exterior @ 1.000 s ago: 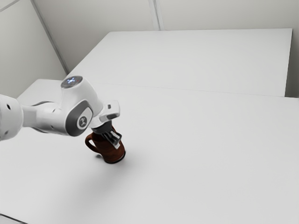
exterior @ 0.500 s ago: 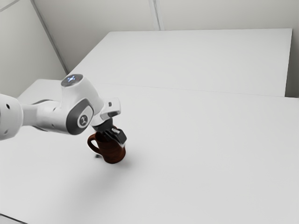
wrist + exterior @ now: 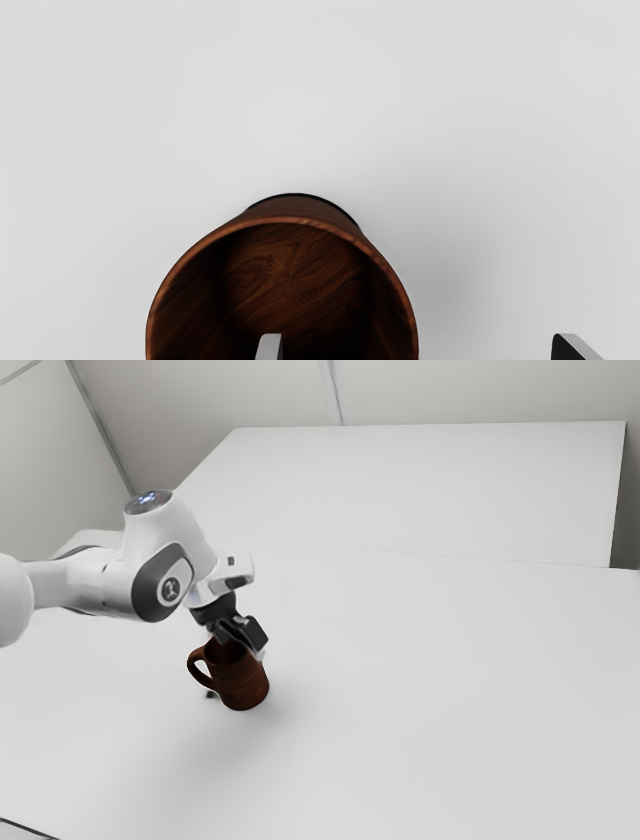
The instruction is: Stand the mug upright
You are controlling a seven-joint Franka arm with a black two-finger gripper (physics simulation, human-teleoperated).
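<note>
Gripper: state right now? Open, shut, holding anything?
Gripper: open, holding nothing. Its fingers stand wide apart, one over the mouth of the mug, the other outside the rim.

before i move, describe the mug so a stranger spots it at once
On the near white table, follow the white robot arm from the exterior view's left to its black jaws. By them is a cylindrical, dark brown, wood-grained mug. Unlike the arm, it's brown with a looped handle.
</note>
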